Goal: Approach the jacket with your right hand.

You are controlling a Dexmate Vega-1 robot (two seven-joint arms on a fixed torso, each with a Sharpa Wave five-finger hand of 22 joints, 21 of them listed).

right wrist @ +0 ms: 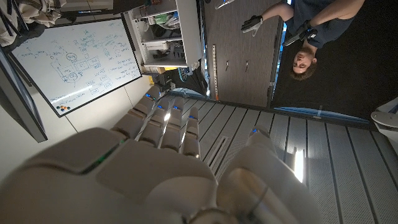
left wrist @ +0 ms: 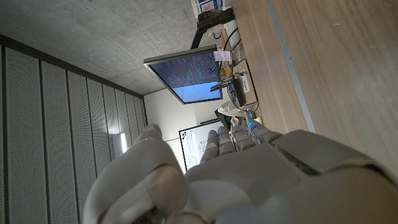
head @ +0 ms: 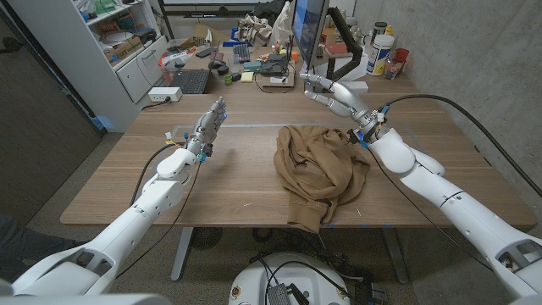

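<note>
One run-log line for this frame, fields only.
right hand: open, raised beyond jacket, not touching | left hand: open, raised, holds nothing | jacket: crumpled on table | approach: not yet done

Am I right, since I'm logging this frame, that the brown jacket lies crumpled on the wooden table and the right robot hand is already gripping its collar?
Not quite. The brown jacket does lie crumpled on the wooden table, but the right robot hand is not gripping it: the head view shows it raised beyond the jacket, fingers extended and holding nothing.
</note>
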